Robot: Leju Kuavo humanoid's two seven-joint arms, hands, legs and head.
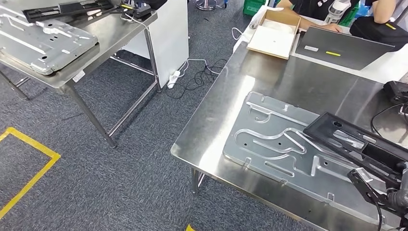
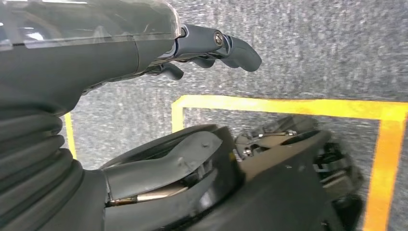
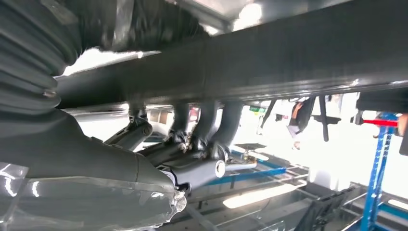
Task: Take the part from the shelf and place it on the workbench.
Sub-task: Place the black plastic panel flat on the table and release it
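Observation:
In the head view my right hand [image 1: 381,190] comes in at the lower right corner and grips a long black plastic part [image 1: 360,146]. The part hangs tilted over the right end of a stamped silver metal plate [image 1: 281,149] that lies flat on the steel workbench [image 1: 269,79]. In the right wrist view the dark fingers [image 3: 207,130] wrap around the black part [image 3: 250,62], seen from underneath. My left hand [image 2: 211,48] hangs over grey carpet, fingers loosely apart with nothing in them.
A second steel table [image 1: 108,36] at the upper left carries another metal plate [image 1: 43,41] and a black part [image 1: 67,8]. On the workbench's far side lie a cardboard box [image 1: 275,32] and a dark panel [image 1: 339,48]; a person sits behind them. Cables [image 1: 195,77] and yellow tape [image 1: 30,161] mark the floor.

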